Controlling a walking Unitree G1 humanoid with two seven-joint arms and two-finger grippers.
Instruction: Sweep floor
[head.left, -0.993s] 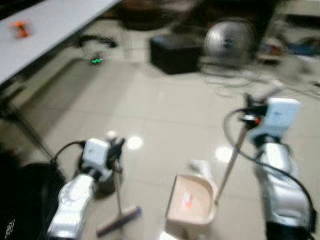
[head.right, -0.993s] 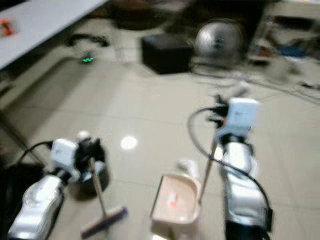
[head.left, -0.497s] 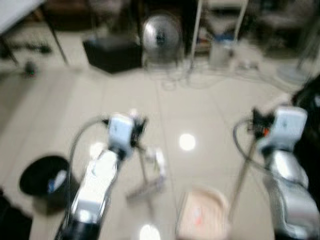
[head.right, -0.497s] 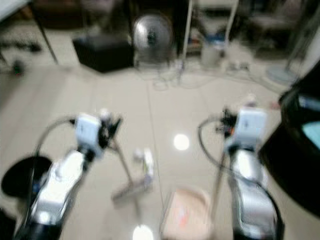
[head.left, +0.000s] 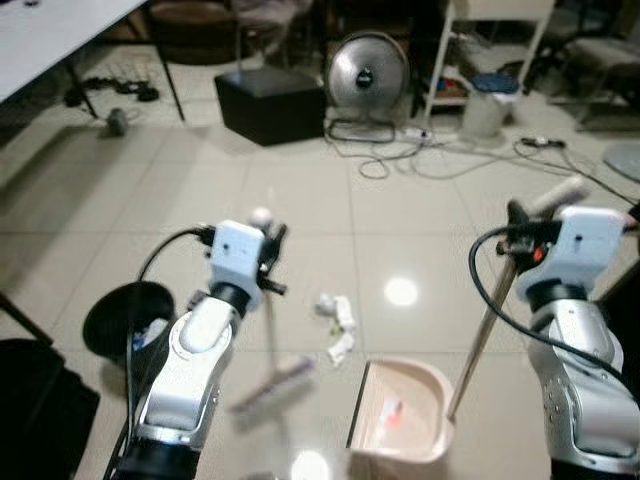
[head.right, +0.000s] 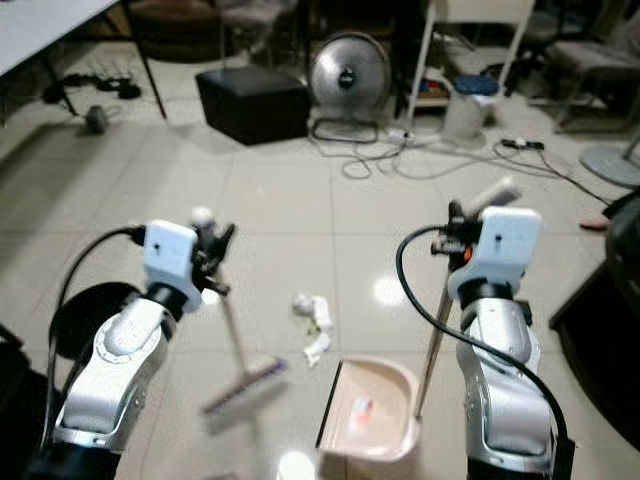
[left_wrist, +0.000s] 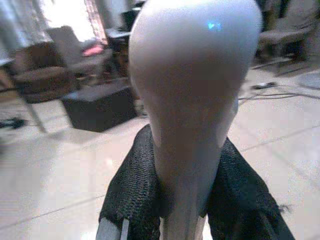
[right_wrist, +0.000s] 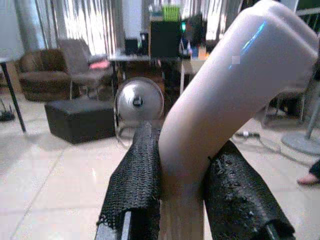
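My left gripper is shut on the broom handle, near its rounded top. The broom head rests blurred on the tiled floor below it. My right gripper is shut on the dustpan handle. The beige dustpan stands on the floor between my arms, with a small scrap inside. Crumpled white paper scraps lie on the tiles just ahead of the dustpan, to the right of the broom head.
A black bin stands on the floor at my left. Ahead are a black box, a floor fan, loose cables and a white shelf unit. A white table is at far left.
The camera has swung, shifting the scene and sharpening it. The broom head has moved left, away from the paper scraps. Both grippers keep hold of their handles.
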